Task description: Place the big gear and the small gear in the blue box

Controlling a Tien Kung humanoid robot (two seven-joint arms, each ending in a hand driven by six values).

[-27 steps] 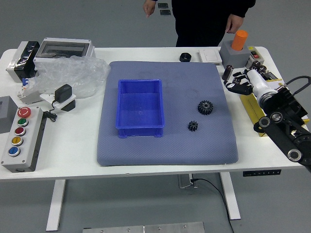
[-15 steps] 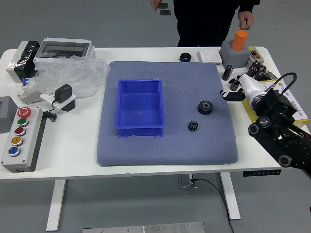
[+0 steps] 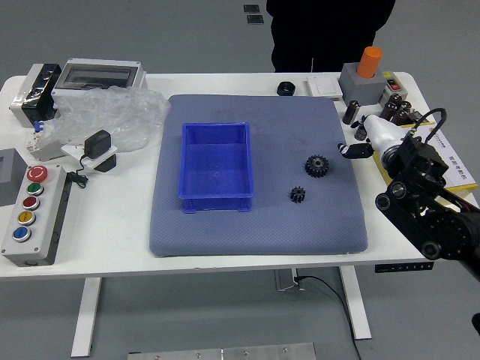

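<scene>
The right hand (image 3: pixel 381 135) hangs at the upper right of the frame, by the mat's right edge, its fingers spread apart and holding nothing; the big gear (image 3: pixel 316 166) lies right of centre on the blue-grey mat (image 3: pixel 255 236), the small gear (image 3: pixel 298 194) just below and left of it; the blue box (image 3: pixel 217 166) sits left of centre on the mat; a person in black (image 3: pixel 326 34) stands at the top.
</scene>
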